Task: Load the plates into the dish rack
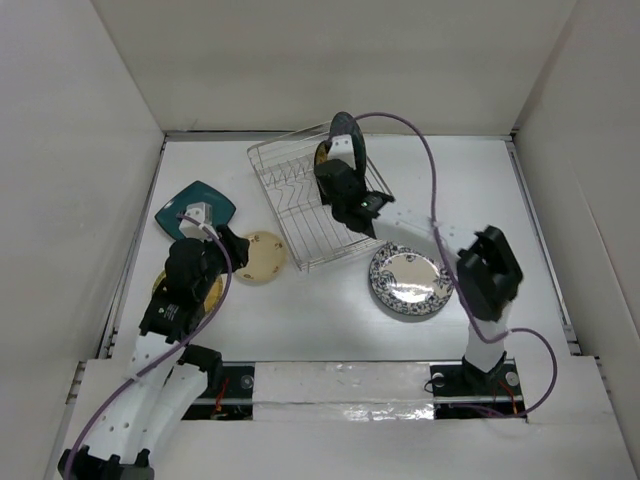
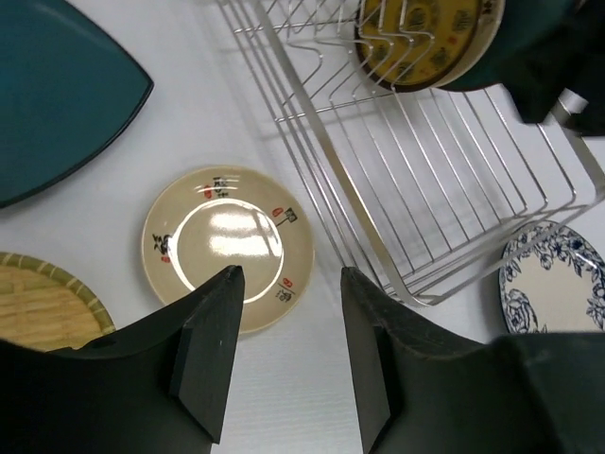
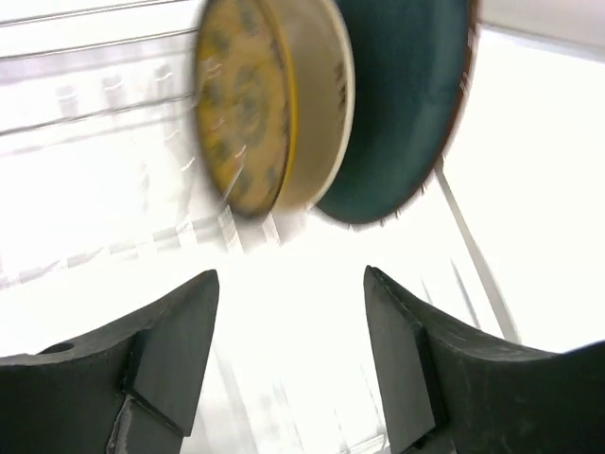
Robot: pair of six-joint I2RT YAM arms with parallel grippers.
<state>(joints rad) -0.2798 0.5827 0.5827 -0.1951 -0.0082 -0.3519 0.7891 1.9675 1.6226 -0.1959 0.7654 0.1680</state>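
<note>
Loading: yellow plate [image 3: 246,104] and teal plate [image 3: 406,95] upright in rack [image 1: 300,215] | right gripper [image 3: 288,274] open, empty | left gripper [image 2: 288,284] open above cream plate [image 2: 227,246] | next: I lower, pinch its rim

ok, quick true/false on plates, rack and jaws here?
1. A yellowish plate and a dark teal round plate stand on edge in the dish rack. True.
2. The left gripper holds the small cream plate. False: its jaws are open and empty; the plate lies flat on the table.
3. The blue-and-white plate is in the rack. False: it lies on the table beside it.
4. The right gripper has open, empty jaws. True.
</note>
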